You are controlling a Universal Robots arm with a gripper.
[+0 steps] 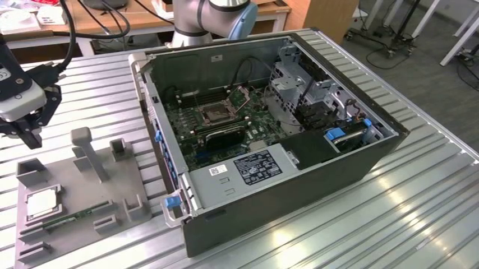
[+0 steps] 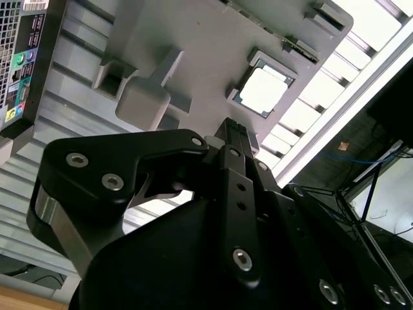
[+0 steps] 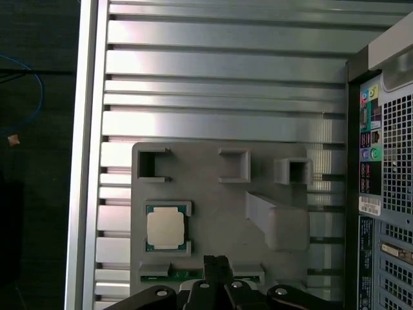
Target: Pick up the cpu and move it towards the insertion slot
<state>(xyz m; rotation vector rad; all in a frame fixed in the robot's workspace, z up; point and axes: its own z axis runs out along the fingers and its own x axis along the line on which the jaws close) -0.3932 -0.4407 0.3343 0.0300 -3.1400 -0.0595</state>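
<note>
We record the jaws clenched, empty, above the bench (image 1: 419, 224); in the exterior view the cpu (image 1: 42, 203) lies in the grey fixture (image 1: 120, 180) at their six o'clock

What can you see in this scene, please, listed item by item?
cpu: one, silver top, green rim, in its holder on the fixture plate.
memory stick: one, green, on the plate beside the cpu.
fixture plate: one, grey, on the table.
computer case: one, dark grey, open, at the exterior view's right of the plate.
insertion slot: one, black, silvery frame, on the green motherboard inside the case.
table: one, silver, slatted.
gripper: one, black, above the plate, fingers together, holding nothing.
</note>
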